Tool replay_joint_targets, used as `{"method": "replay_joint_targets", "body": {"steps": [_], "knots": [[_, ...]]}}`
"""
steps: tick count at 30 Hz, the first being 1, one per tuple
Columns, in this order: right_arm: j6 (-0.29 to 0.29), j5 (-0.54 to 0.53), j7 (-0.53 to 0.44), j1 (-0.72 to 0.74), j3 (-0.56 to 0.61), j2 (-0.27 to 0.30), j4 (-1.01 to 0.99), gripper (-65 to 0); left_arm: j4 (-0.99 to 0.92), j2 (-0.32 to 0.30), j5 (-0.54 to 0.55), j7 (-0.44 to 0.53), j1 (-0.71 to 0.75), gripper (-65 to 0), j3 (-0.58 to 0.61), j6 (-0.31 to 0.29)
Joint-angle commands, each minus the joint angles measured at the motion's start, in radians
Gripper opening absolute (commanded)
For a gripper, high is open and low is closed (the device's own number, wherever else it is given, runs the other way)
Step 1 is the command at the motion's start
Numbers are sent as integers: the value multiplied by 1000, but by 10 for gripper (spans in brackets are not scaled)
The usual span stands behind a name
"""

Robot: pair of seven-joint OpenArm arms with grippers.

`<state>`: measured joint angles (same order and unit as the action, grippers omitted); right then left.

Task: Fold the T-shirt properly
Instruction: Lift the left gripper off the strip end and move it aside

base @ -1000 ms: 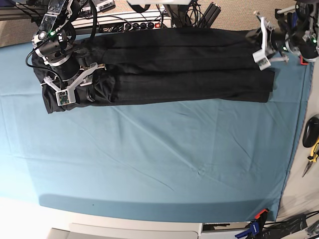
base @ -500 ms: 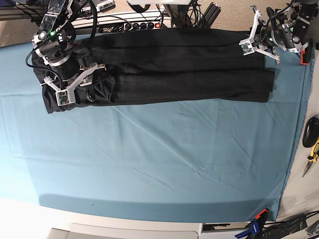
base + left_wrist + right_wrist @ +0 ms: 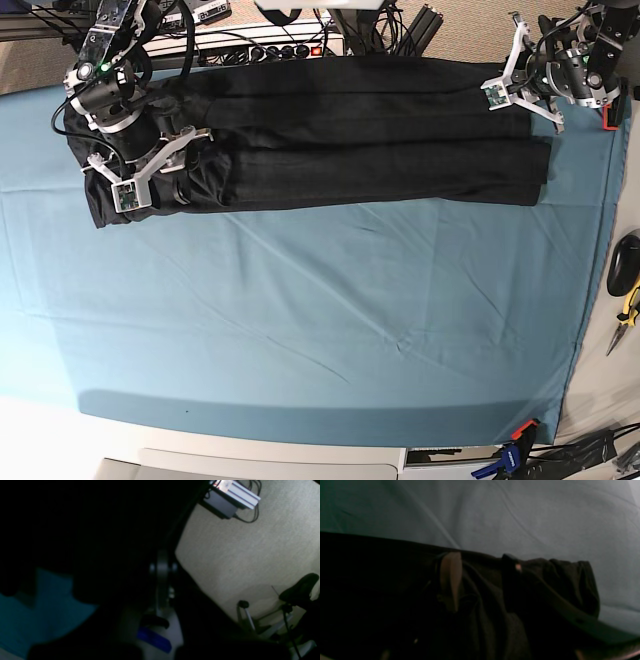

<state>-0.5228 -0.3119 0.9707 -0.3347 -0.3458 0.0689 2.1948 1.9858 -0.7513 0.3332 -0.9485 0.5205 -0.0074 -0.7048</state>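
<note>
The T-shirt (image 3: 330, 135) is laid along the far edge of the teal cloth (image 3: 300, 320) that covers the tabletop, folded lengthwise into a long narrow black band. The lengthwise folds are judged done; the crosswise folds that would shorten the band are not yet made. The right gripper (image 3: 150, 170) is well above the band's bunched end with jaws spread, and whether fabric is gripped cannot be told. The left gripper (image 3: 515, 85) is clenched shut just above the opposite end, with no cloth visibly held. Only the right wrist view shows the creased fabric (image 3: 495, 610) closely; the left wrist view and the base view both show the floor (image 3: 250, 555) beyond the tabletop.
</note>
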Motion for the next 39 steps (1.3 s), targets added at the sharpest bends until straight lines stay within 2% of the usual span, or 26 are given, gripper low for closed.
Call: {"method": "replay_joint_targets", "body": {"steps": [1, 5, 7, 9, 11, 17, 20, 23, 25, 31, 36, 37, 39], "knots": [[4, -9, -28, 5, -3, 9, 18, -384, 20, -16, 2, 15, -8, -650, -9, 13], [4, -9, -28, 5, -3, 9, 18, -384, 20, -16, 2, 14, -24, -650, -9, 39], [4, -9, -27, 5, -3, 9, 18, -384, 20, -15, 3, 14, -39, -650, -9, 84], [4, -9, -27, 5, -3, 9, 18, -384, 20, -16, 3, 14, -57, -650, -9, 158], [4, -9, -28, 5, -3, 9, 18, -384, 20, -16, 3, 14, -74, -650, -9, 187], [4, -9, -27, 5, -3, 9, 18, -384, 20, -16, 16, -6, -87, -650, -9, 189], [4, -9, -26, 5, -3, 9, 18, -384, 20, -16, 124, -95, -97, -650, -9, 172], [4, -9, -26, 5, -3, 9, 18, -384, 20, -16, 210, -108, -103, -650, -9, 133], [4, -9, -26, 5, -3, 9, 17, -384, 20, -16, 227, -107, -106, -650, -9, 132], [4, -8, -25, 5, -3, 9, 17, -384, 20, -16, 224, -95, -108, -650, -9, 132], [4, -9, -25, 5, -3, 9, 17, -384, 20, -8, 172, -26, -108, -650, -9, 133], [3, -8, -25, 5, -3, 9, 18, -384, 20, -4, 150, -1, -108, -650, -9, 138], [4, -8, -25, 5, -3, 9, 18, -384, 20, 7, 87, 60, -108, -650, -9, 194]]}}
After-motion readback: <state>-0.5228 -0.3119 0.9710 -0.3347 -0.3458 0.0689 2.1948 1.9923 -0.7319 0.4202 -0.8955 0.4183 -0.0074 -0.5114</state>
